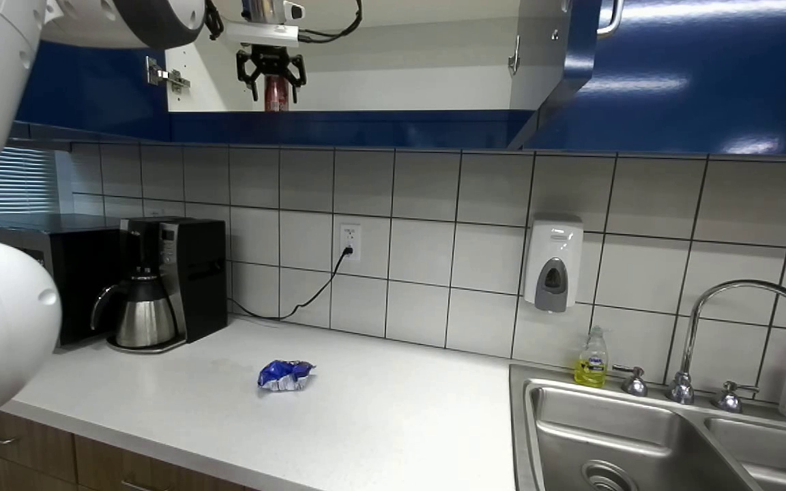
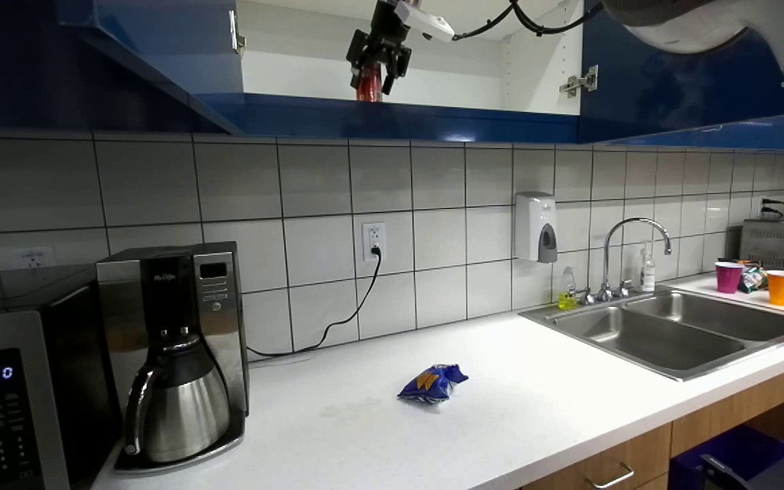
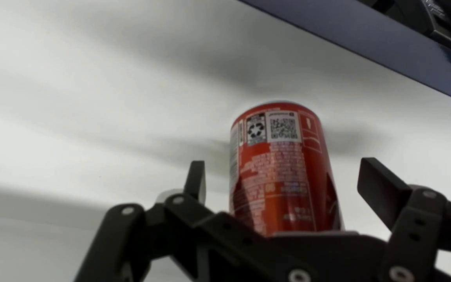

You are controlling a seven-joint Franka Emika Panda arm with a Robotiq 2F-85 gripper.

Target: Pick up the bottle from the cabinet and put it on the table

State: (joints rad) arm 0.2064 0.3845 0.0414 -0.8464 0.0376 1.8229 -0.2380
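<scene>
A red can (image 3: 282,168) stands upright in the blue cabinet (image 1: 393,128), its own base apparently bearing its weight, ungripped. The tool (image 1: 274,94) hangs over it at twelve o'clock, fingers (image 3: 382,190) spread wide and clear of the can at nine and three in the wrist view, likely to leave room for an even squeeze. At six o'clock below in both exterior views runs the white tabletop (image 1: 393,423), the intended landing place, where a blue wrapper (image 1: 285,376) lies and may call for a small detour.
</scene>
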